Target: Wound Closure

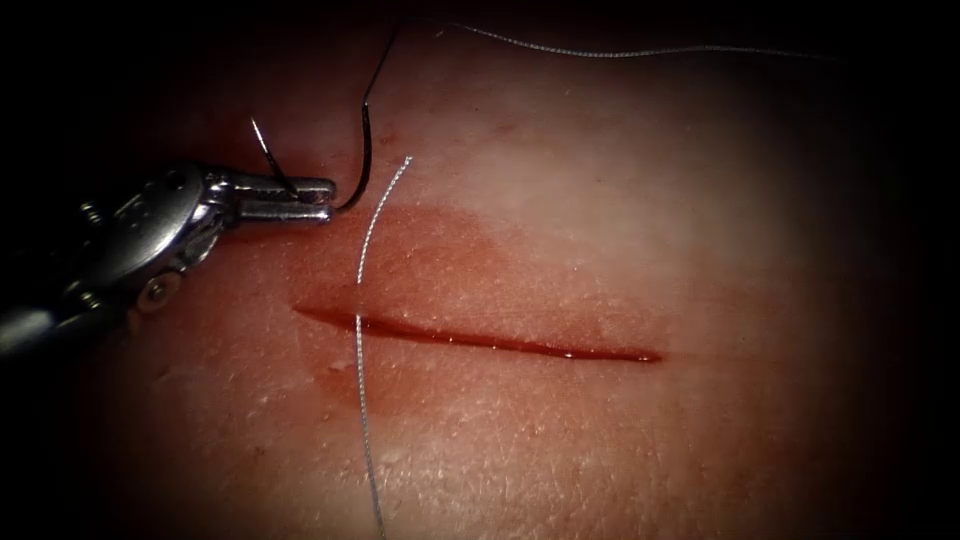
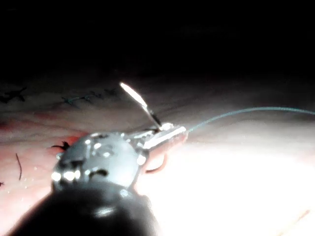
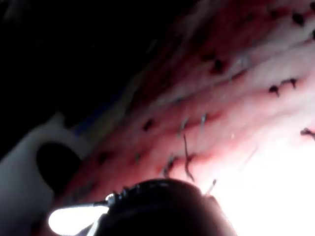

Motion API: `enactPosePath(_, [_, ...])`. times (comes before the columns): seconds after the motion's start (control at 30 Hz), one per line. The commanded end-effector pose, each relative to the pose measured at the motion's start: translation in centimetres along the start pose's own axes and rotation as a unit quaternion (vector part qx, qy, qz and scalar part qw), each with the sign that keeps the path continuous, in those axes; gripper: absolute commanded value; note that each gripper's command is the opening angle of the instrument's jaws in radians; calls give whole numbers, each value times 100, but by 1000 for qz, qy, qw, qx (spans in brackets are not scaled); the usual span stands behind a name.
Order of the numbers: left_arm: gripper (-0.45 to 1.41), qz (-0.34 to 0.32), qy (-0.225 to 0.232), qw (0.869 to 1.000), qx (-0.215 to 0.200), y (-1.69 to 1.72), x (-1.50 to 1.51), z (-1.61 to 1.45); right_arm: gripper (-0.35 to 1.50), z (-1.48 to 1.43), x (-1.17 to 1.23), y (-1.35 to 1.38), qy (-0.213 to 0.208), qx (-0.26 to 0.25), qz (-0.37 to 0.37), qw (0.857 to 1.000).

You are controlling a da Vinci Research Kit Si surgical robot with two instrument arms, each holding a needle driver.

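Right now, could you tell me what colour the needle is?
Dark, nearly black needle, best in the endoscope view.

Thread (image 1: pixel 362 330) crosses the cut's (image 1: pixel 480 340) left end; tissue (image 1: pixel 650 250) right of it lies open, unobstructed.

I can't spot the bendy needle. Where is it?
In the endoscope view the needle is above the cut's left end, clear of the tissue, held near the middle of its curve by the left tool's shut jaws.
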Motion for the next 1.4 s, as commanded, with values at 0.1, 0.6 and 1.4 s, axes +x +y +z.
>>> enactPosePath(0.1, [-45,4,-3,1000,0,8,-10,4,128,18,33,-2,38,16,6,999])
enactPosePath(0.6, [-45,82,66,994,-2,10,-5,19,83,135,-176,243,14,-231,67,970])
enactPosePath(1.4, [-45,295,273,913,69,-8,25,55,64,126,-167,328,30,-266,118,956])
